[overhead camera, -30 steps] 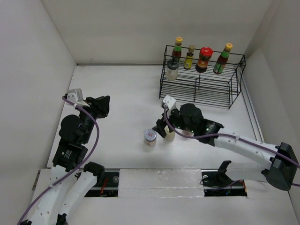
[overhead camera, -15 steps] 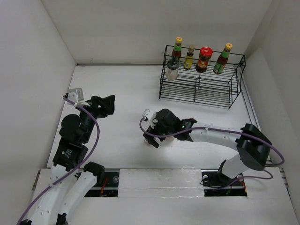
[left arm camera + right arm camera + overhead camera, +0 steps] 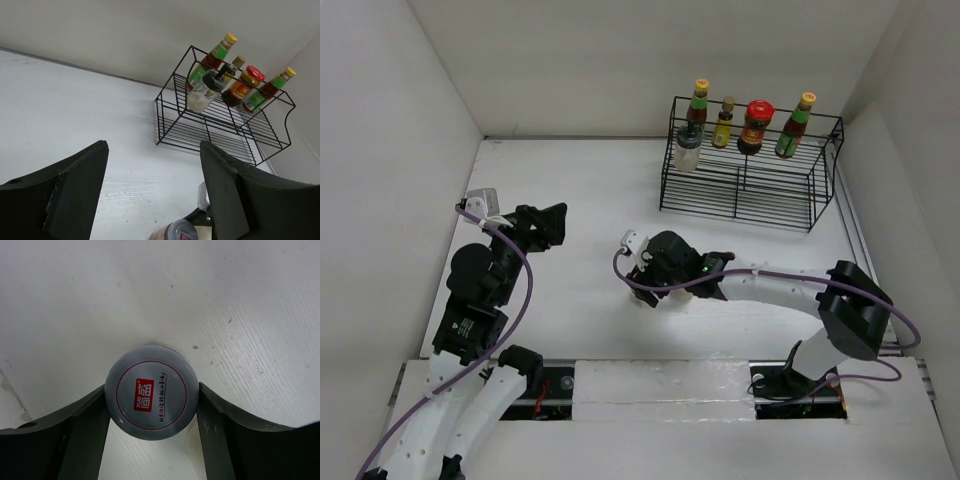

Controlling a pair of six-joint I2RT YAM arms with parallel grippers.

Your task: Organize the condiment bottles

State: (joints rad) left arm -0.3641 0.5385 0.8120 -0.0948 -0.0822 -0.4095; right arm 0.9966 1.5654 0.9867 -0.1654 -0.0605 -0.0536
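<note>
A silver-lidded jar (image 3: 152, 399) stands on the white table, and my right gripper (image 3: 151, 389) is shut on it, both fingers pressed against the lid's sides. From above, the right gripper (image 3: 645, 285) covers most of that jar. A cream shaker (image 3: 683, 298) stands just right of it, partly under the arm. Two yellow-capped sauce bottles (image 3: 699, 102) (image 3: 796, 124), a small yellow bottle (image 3: 724, 122) and a red-lidded jar (image 3: 757, 125) stand on the rack's top shelf, with a grey-capped shaker (image 3: 688, 150) at its left end. My left gripper (image 3: 546, 224) hangs open and empty to the left.
The black wire rack (image 3: 745, 190) stands at the back right near the walls. White walls close in the table on the left, back and right. The left wrist view shows the rack (image 3: 220, 120) ahead and the jar's lid (image 3: 176, 231) at its bottom edge.
My right gripper moved left, off the cream shaker and over the silver-lidded jar, then closed on its lid. The left gripper opened and turned slightly.
</note>
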